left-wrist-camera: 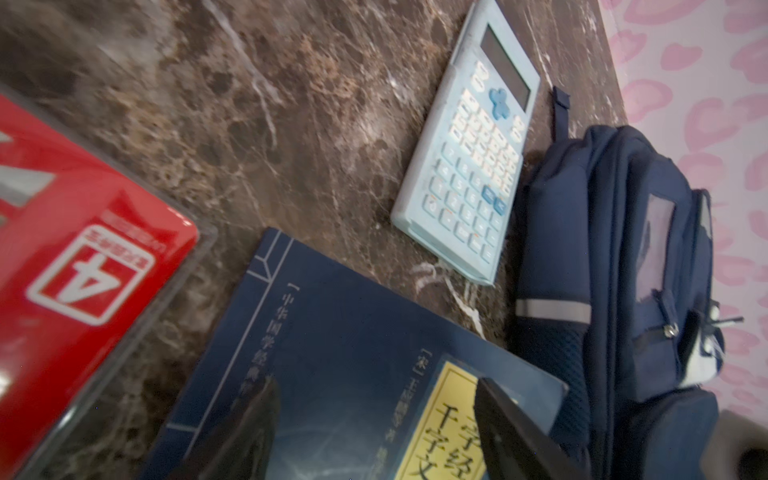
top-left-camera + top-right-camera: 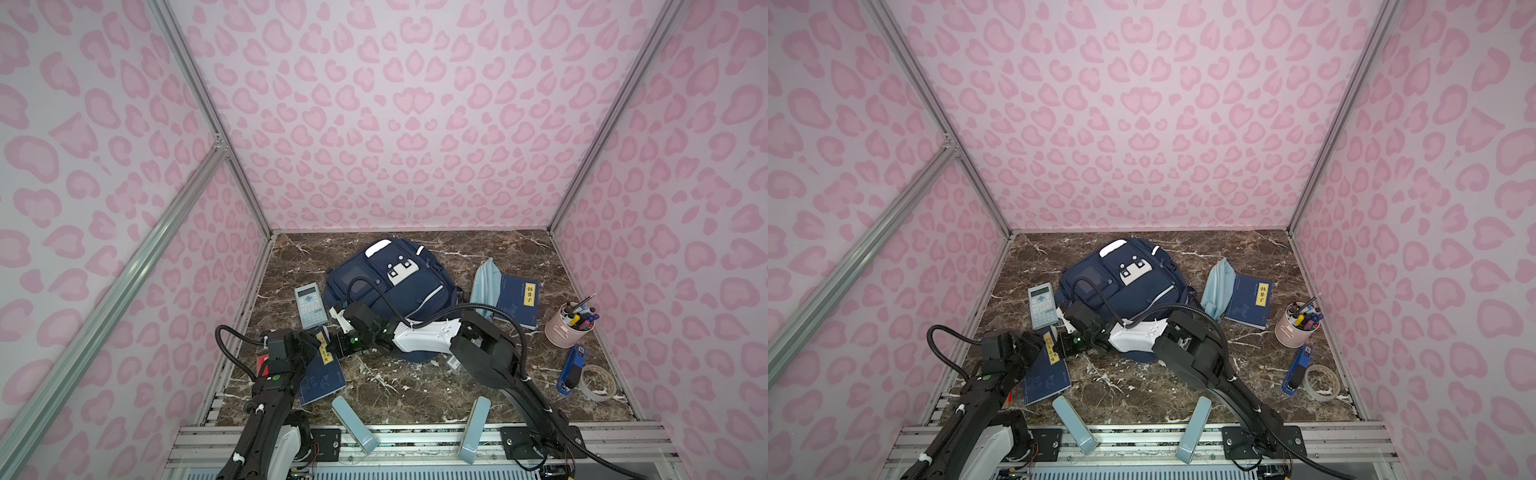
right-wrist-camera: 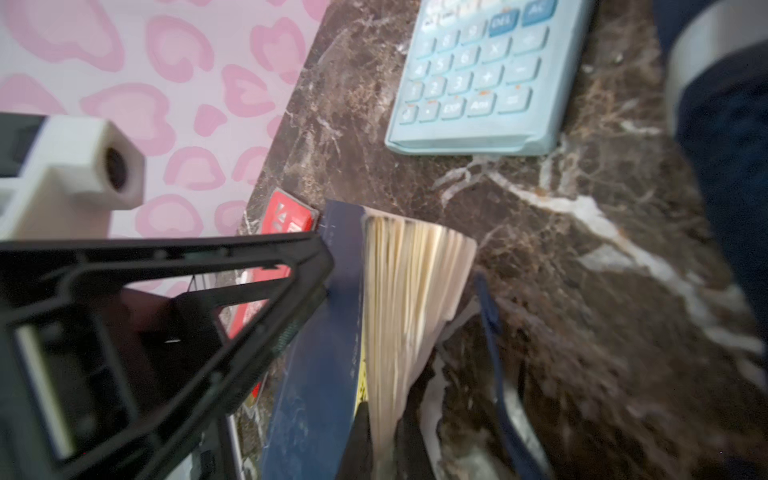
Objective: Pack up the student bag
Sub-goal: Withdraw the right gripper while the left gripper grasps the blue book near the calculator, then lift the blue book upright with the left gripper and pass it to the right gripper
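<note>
Student bag, a large navy-blue fabric backpack with white reflective stripes, lies front-up at the back centre of the brown marble tabletop. I see that the right gripper reaches across the middle, its fingers pinched on the cover edge of a navy paperback book with a yellow title label. I see the left gripper over the same book, fingers spread wide.

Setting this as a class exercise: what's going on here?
The right fingers, reaching across, are shut on the edge of a navy book at the front left, and its pages fan loose. The left fingers hang open over the same book. The student bag lies behind it, with a calculator beside it.
</note>
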